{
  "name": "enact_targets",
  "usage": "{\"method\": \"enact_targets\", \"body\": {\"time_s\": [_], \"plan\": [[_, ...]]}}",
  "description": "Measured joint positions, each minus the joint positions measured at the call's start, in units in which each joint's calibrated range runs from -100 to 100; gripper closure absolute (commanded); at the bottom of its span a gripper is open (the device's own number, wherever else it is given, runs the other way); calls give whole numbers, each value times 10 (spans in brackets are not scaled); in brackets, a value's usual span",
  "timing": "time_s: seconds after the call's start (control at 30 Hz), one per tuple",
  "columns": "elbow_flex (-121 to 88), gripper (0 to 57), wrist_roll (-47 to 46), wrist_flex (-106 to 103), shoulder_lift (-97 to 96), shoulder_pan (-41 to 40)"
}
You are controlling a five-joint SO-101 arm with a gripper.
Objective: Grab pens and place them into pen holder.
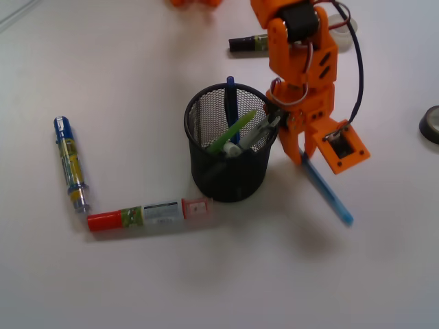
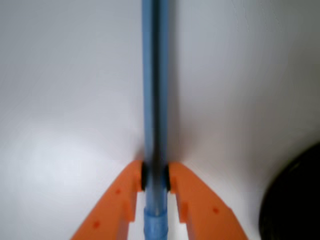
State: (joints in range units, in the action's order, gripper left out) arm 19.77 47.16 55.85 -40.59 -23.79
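- Front view is showing the orange gripper (image 1: 302, 156) closing on the light blue pen (image 1: 329, 193) just right of the pen holder (image 1: 230, 140).
- Wrist view is confirming the grip: the two orange jaws are pressing against both sides of the light blue pen (image 2: 154, 100), which is running straight up the picture away from the camera.
- In the front view, the pen is slanting down and to the right from the gripper, its near tip pointing toward the white table (image 1: 219, 288); whether the tip is touching the surface is not clear.
- The black wire-mesh pen holder is standing upright near the middle of the table, and a dark curved edge at the lower right of the wrist view (image 2: 295, 200) is probably its rim.
- Inside the holder, a dark blue pen (image 1: 230, 99) is leaning against the far rim, a lime green pen (image 1: 232, 133) is slanting across the middle, and a white pen (image 1: 250, 137) is lying beside it.
- A red-capped marker (image 1: 147, 214) is lying flat to the near left of the holder, almost touching its base.
- A blue-capped marker (image 1: 70, 163) is lying further left, running from far to near.
- A black-capped marker (image 1: 248, 44) is lying on the far side, partly hidden behind the arm.
- A dark round object (image 1: 431, 124) is sitting at the right edge.
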Motion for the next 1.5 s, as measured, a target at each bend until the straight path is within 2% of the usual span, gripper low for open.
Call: {"method": "enact_targets", "body": {"time_s": [0.17,0.33,0.53,0.9,1.13,1.5], "plan": [[-1,570,-24,100,122,-10],[-19,570,-61,54,232,-4],[-164,570,-84,-175,341,20],[-619,571,-87,-663,541,72],[-765,571,-87,-935,550,99],[-775,571,-71,-1296,353,118]]}}
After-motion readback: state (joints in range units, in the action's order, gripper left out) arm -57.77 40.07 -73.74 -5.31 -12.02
